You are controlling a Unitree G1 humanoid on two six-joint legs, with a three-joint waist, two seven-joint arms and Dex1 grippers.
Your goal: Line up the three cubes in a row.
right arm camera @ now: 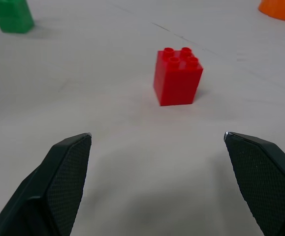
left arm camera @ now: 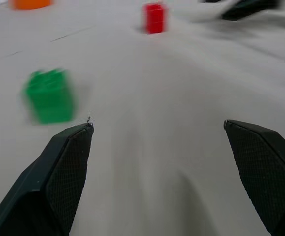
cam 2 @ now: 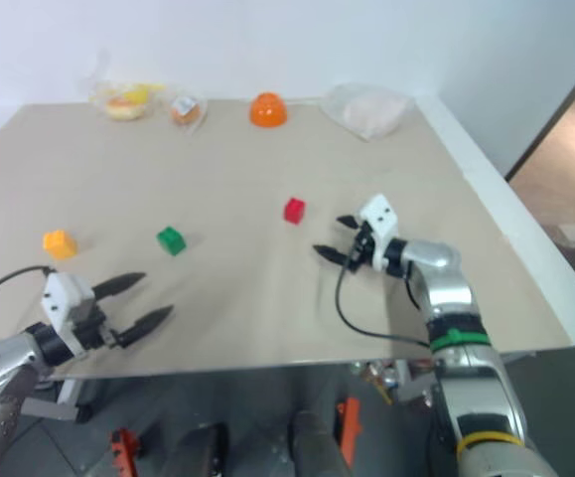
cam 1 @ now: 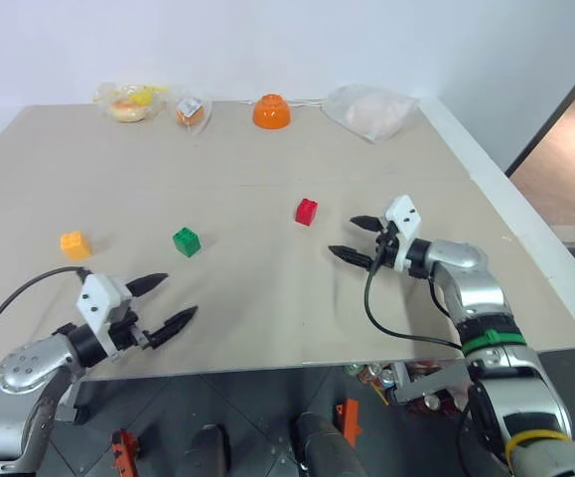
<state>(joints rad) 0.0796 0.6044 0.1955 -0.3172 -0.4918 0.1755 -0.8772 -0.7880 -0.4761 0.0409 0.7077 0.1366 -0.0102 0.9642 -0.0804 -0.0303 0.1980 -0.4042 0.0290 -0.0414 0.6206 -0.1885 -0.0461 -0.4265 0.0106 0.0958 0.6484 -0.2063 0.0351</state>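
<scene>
Near the red cube, the right gripper is hovering spread wide (holding nothing), the left gripper likewise.

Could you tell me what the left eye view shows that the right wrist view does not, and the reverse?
The left eye view takes in the yellow-orange cube, the left gripper with its jaws open, and the plastic bags along the table's far edge. The right wrist view adds the four studs on the red cube's top and the textured inner faces of the right gripper's open fingers. Both share the red cube, the green cube, the orange bowl and the right gripper.
</scene>
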